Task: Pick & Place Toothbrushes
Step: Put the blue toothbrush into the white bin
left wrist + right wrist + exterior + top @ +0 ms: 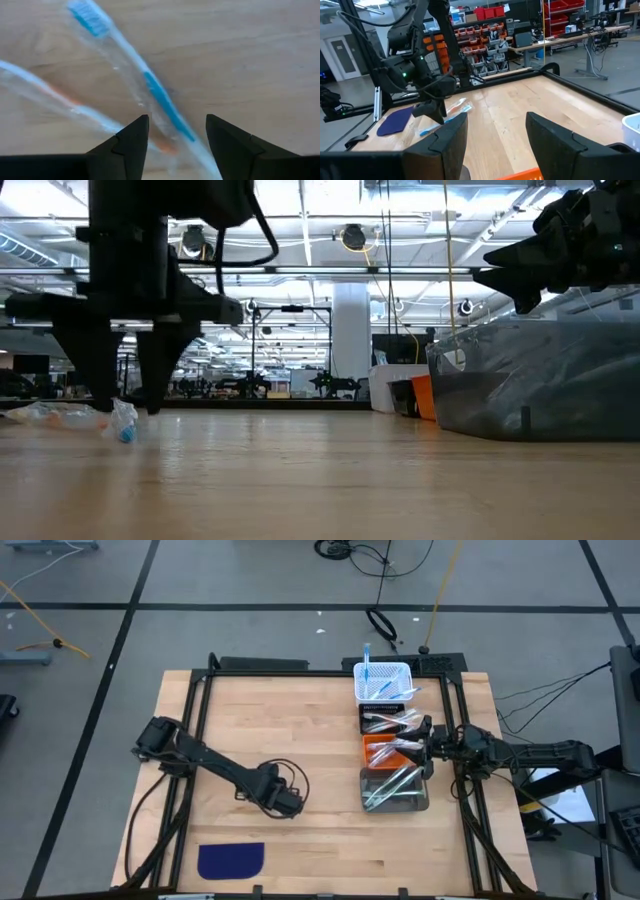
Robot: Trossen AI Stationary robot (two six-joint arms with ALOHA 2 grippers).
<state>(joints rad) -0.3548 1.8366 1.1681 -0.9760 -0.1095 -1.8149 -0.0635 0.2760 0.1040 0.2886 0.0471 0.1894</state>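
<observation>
Two wrapped toothbrushes [150, 95] on the table [300, 720], just below the left gripper [176, 145], jaws spread and holding nothing. More already in the bins [393, 755] at three o'clock, beside the right gripper [432, 740], also open and empty. Likely light, stiff, slippery in clear wrap; best pinched mid-handle. No readable brand or writing.

Overhead cam looks straight down on the whole bench [300, 750]. Low cam skims level along its top. Left wrist cam hangs close above the wood; right wrist cam looks across it, catching the left arm.
</observation>
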